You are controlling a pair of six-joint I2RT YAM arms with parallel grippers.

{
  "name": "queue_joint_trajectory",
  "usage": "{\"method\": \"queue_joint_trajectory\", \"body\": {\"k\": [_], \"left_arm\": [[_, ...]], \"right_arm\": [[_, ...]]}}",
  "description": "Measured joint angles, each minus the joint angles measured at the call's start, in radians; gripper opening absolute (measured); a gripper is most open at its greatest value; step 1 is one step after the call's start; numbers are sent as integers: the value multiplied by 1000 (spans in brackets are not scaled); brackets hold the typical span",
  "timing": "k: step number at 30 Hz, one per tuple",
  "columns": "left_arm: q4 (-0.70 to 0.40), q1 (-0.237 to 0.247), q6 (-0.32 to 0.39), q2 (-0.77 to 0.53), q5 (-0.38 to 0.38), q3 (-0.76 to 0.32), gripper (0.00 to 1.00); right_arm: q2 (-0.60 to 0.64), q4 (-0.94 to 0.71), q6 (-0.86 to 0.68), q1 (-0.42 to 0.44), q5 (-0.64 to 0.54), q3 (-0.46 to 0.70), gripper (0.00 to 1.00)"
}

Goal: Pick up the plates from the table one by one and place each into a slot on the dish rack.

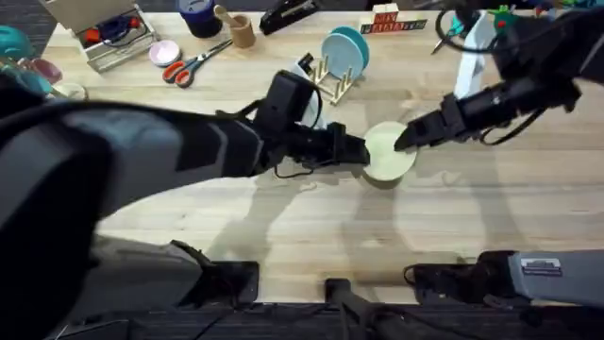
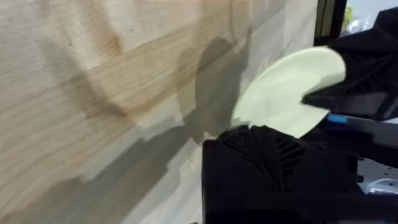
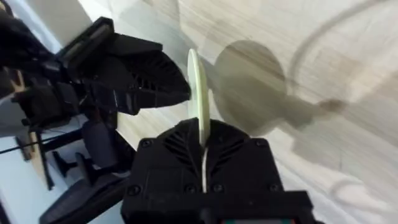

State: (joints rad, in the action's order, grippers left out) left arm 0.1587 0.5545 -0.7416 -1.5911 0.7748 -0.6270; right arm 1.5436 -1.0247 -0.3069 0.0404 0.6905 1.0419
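My right tool (image 1: 404,142) pinches the cream plate's (image 1: 389,151) rim, lifted off the table (image 1: 283,227), my left tool (image 1: 363,154) clamping its opposite edge; beyond them the light blue and teal plates already stand in the dish rack (image 1: 332,80), so one remains.

A pair of scissors (image 1: 192,64) with red-orange handles lies on the wood toward eleven o'clock. Just beside it, at its nine o'clock, sits a small pink dish (image 1: 163,52). Farther toward ten o'clock stands a box (image 1: 106,34) of supplies. A tan wooden cup (image 1: 242,30) stands near twelve o'clock, a dark blue container (image 1: 199,16) just beside it.
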Motion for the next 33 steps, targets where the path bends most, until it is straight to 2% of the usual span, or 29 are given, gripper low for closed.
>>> {"method": "queue_joint_trajectory", "body": {"k": [6, 12, 17, 21, 25, 30, 31, 33], "left_arm": [[-147, -6, 68, 153, -109, 0, 40], [-442, -7, 191, 303, -255, -42, 40], [-688, -7, 327, 377, -398, -153, 39], [-841, -7, 429, 404, -517, -258, 39], [-959, -7, 531, 408, -628, -370, 39], [-1024, -7, 650, 409, -737, -489, 40], [-1031, -7, 672, 408, -753, -506, 59], [-1035, -7, 709, 409, -788, -538, 341]], "right_arm": [[-14, -91, -35, -5, -31, 147, 33], [-21, -156, -69, -54, -139, 296, 32], [-21, -159, -88, -118, -223, 393, 31], [-21, -159, -98, -170, -285, 461, 31], [-21, -159, -108, -218, -352, 530, 31], [-21, -159, -119, -253, -416, 612, 31], [-21, -160, -122, -257, -425, 627, 31], [-21, -160, -129, -262, -438, 650, 31]]}}
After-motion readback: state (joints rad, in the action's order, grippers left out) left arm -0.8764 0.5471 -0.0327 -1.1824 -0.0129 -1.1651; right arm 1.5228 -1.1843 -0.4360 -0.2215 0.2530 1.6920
